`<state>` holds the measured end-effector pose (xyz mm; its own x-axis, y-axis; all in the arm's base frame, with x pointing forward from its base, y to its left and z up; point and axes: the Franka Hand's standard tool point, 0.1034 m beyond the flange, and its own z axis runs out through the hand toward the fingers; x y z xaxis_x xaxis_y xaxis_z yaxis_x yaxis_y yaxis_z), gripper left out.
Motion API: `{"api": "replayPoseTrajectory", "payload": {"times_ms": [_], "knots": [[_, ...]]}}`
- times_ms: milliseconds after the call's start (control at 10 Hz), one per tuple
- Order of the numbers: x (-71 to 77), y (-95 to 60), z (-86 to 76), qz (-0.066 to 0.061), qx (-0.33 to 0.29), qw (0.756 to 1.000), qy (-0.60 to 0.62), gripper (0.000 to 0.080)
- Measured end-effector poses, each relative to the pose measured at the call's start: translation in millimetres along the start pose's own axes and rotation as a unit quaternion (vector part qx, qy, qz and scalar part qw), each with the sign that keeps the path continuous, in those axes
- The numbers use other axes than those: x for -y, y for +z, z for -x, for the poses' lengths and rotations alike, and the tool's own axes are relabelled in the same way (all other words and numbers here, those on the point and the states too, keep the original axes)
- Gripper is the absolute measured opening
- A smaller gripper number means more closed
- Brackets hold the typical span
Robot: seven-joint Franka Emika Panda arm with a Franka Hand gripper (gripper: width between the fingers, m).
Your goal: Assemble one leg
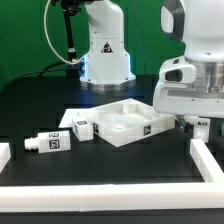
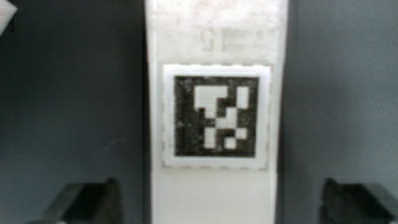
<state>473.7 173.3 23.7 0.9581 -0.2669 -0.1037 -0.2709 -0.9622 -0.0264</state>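
In the exterior view, the gripper hangs low over the black table, just off the tabletop on the exterior view's right. Its white body hides nearly all of what sits beneath it. Only a small tagged bit of the leg peeks out under the hand, and from here I cannot read which way it points or how wide the fingers stand. The arm above is cut off by the frame edge. Two spare legs lie on their sides on the exterior view's left: one well apart from the tabletop, the other just beside its corner. A white rail runs along the near edge of the table.

The wrist view settles more for me. The leg fills the middle of the picture with one tag facing the camera. Both its ends run out of frame, and the far stretch is blurred. The two dark fingers stand spread apart, one on each side of the leg, with a strip of dark table showing between each and the white plastic, so nothing is gripped. The leg's long axis runs at right angles to the line joining the fingers.
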Motion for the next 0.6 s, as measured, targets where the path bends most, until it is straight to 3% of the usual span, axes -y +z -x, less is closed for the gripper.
{"api": "replayPoseTrajectory", "payload": {"times_ms": [100,400,600], "knots": [[-9.0,-19.3,-1.3,0.0,0.007,1.0,-0.014,0.0633],[-51.2,-64.8,-23.8,-0.007,-0.005,0.997,-0.079,0.0649],[-52.6,-62.5,-25.6,-0.007,-0.008,0.997,-0.081,0.0649]]}}
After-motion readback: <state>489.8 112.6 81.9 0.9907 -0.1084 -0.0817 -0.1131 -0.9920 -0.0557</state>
